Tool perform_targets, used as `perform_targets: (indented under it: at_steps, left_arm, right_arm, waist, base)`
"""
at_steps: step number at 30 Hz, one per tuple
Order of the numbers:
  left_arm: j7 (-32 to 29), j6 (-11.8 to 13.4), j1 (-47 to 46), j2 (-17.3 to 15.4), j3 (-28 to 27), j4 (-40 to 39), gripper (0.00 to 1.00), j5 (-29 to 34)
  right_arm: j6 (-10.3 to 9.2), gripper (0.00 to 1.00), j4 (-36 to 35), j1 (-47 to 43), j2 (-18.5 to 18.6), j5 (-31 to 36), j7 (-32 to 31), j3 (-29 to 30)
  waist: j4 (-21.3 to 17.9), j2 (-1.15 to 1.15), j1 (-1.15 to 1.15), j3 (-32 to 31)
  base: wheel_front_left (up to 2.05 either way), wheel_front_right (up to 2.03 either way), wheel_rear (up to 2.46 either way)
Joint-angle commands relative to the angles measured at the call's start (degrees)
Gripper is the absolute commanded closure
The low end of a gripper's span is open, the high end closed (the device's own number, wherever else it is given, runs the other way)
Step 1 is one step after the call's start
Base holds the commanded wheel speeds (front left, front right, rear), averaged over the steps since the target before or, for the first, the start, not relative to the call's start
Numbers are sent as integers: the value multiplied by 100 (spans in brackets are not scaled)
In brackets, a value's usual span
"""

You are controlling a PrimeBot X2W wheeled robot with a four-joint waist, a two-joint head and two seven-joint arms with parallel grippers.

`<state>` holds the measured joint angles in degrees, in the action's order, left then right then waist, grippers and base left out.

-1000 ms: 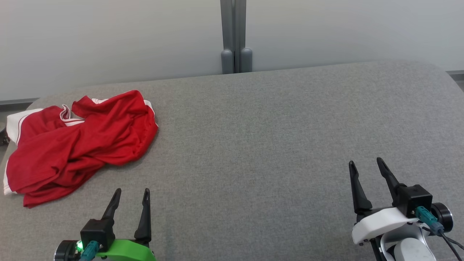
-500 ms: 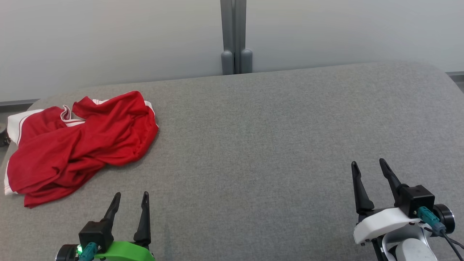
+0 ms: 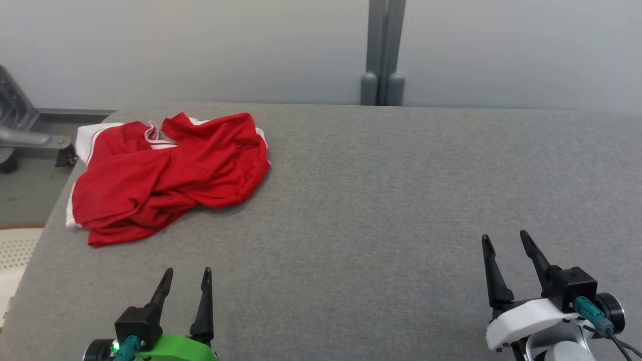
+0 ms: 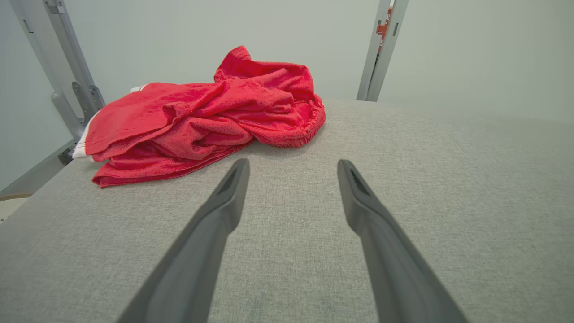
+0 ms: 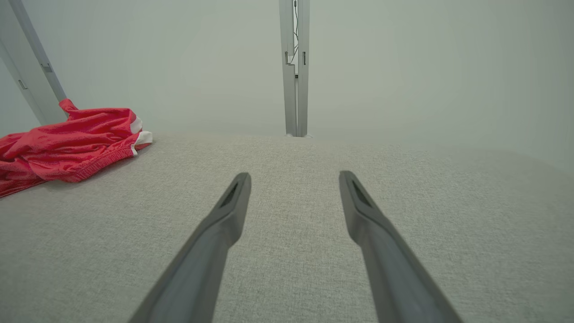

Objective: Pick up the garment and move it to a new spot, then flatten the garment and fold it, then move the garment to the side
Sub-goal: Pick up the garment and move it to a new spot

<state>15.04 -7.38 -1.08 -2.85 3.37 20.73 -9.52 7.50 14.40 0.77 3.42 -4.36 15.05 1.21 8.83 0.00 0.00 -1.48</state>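
A crumpled red garment (image 3: 168, 173) with white trim lies bunched at the far left of the grey padded table (image 3: 381, 190). In the left wrist view the garment (image 4: 206, 116) sits just beyond and left of the fingertips. My left gripper (image 3: 187, 272) is open and empty near the table's front edge, a short way in front of the garment. My right gripper (image 3: 504, 237) is open and empty at the front right, far from the cloth. The right wrist view has the garment (image 5: 67, 143) at its left edge.
A grey post (image 3: 383, 55) rises against the pale wall behind the table. Past the table's left edge stand a grey metal frame (image 3: 20, 135) and a cream perforated object (image 3: 15, 250) low on the floor. The table's left edge runs close to the garment.
The head camera has turned to the left, so the whole picture shifted right; the garment has not moved on the table. Both grippers keep their open stance.
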Motion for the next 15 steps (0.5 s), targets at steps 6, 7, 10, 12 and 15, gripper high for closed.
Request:
perform_targets:
  at_steps: [6,7,10,12,15]
  left_arm:
    - [21,-15,216,-50,-160,-5,0,21]
    - [21,-15,230,-57,-175,-9,0,15]
    - [21,-16,289,-57,-209,-51,0,11]
    - [21,-16,290,-55,-218,-86,0,-9]
    - [21,-17,231,-47,-181,-111,0,-45]
  right_arm:
    - [-2,0,33,75,-26,-109,20,-271]
    - [-2,0,41,90,-26,-124,20,-296]
    - [-2,0,63,113,-29,-136,20,-411]
    - [-2,0,58,132,-30,-141,20,-452]
    - [-2,0,51,140,-32,-151,20,-532]
  waist:
    - [1300,0,0,-136]
    - [1359,0,0,-136]
    - [1476,0,0,-122]
    - [1481,0,0,-88]
    - [1375,0,0,13]
  base:
    - [0,0,0]
    - [0,0,0]
    - [0,0,0]
    - [0,0,0]
    - [0,0,0]
